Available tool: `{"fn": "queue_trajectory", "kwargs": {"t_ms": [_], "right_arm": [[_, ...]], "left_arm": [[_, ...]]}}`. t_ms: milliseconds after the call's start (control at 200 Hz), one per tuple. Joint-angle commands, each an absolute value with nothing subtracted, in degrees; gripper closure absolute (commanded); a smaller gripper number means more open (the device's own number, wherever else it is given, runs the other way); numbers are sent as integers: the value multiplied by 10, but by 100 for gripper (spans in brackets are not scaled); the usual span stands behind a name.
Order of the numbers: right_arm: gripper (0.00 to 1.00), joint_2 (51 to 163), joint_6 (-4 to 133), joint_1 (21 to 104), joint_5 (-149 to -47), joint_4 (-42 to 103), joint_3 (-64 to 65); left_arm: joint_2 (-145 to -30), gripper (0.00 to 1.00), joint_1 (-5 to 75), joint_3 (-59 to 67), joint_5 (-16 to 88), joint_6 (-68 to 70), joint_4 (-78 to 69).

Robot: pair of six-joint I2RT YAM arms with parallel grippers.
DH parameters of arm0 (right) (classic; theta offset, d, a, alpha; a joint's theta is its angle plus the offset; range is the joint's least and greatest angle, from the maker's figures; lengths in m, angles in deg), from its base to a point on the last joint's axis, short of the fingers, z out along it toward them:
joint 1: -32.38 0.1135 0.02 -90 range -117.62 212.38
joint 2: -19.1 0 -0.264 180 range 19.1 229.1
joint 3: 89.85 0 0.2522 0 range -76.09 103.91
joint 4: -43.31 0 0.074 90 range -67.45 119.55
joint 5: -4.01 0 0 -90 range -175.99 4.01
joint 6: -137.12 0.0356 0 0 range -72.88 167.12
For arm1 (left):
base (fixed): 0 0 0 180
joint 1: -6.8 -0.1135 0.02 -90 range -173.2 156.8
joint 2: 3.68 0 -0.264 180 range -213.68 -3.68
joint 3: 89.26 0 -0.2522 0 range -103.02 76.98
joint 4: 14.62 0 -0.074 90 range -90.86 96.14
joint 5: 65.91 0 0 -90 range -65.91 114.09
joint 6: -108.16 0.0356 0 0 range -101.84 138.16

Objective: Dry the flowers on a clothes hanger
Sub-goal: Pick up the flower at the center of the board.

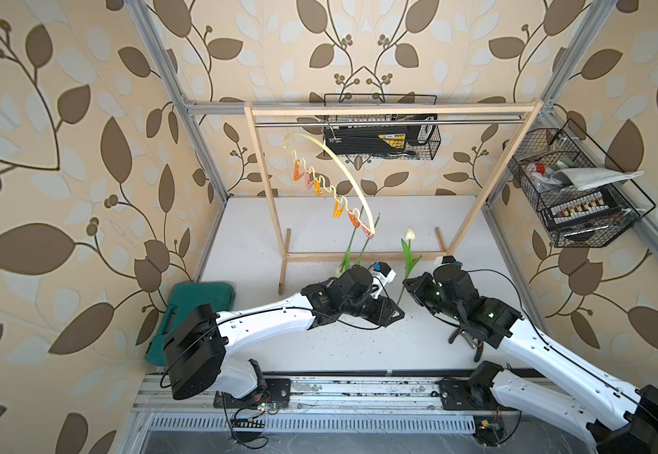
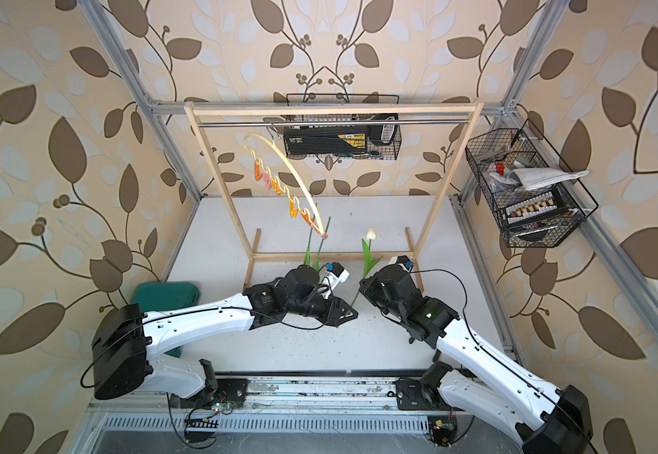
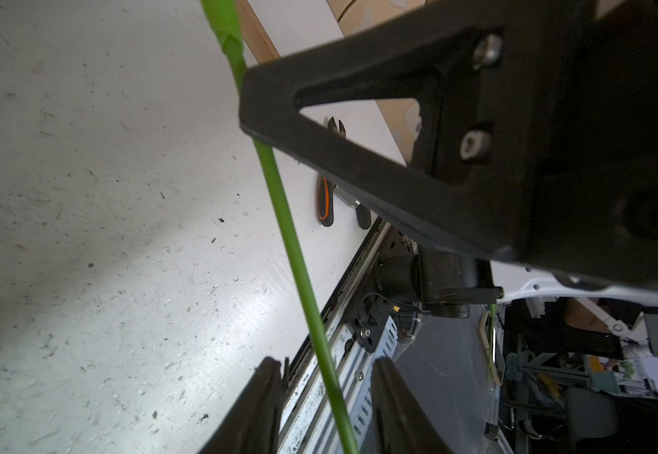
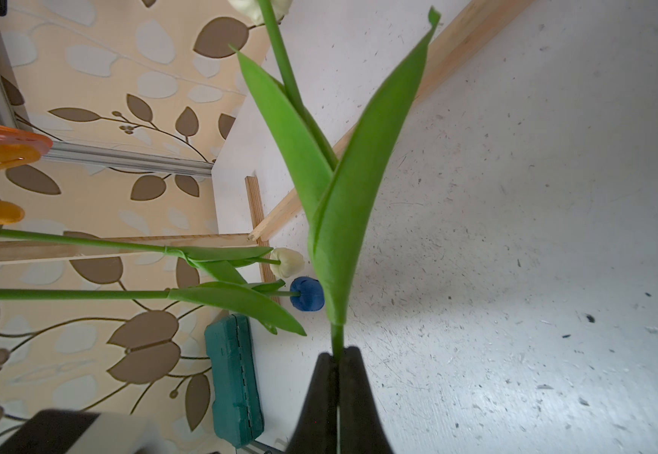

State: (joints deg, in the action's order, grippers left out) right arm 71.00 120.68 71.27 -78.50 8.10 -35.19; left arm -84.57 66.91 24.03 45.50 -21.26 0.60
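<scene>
Speckled bench: right hand clamps the loose flower; left hand, apart around its stem at six o'clock, should close next.

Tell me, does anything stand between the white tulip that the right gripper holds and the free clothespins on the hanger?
Partly. The two clipped tulips hang from the low near end of the hanger, between the held tulip and the free clothespins higher along it. Nothing else blocks the way.
</scene>
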Motion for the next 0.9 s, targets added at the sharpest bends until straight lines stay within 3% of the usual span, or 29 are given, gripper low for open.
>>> {"fn": "queue_trajectory", "kwargs": {"t_ms": [0, 210, 580, 680, 805, 895], "right_arm": [[100, 711, 1195, 718, -770, 75, -334], [100, 713, 1191, 724, -766, 74, -331], [96, 713, 1177, 727, -768, 68, -323], [88, 712, 1175, 727, -770, 68, -325], [62, 705, 1154, 727, -777, 53, -319], [52, 681, 1091, 727, -794, 16, -307]], "left_arm": [[-840, 69, 675, 218, 462, -211, -11], [-833, 79, 674, 216, 456, -211, -6], [-810, 87, 674, 197, 419, -220, 63], [-807, 89, 674, 187, 414, -220, 87], [-807, 91, 671, 165, 412, -223, 134], [-817, 94, 661, 123, 429, -218, 219]]}}
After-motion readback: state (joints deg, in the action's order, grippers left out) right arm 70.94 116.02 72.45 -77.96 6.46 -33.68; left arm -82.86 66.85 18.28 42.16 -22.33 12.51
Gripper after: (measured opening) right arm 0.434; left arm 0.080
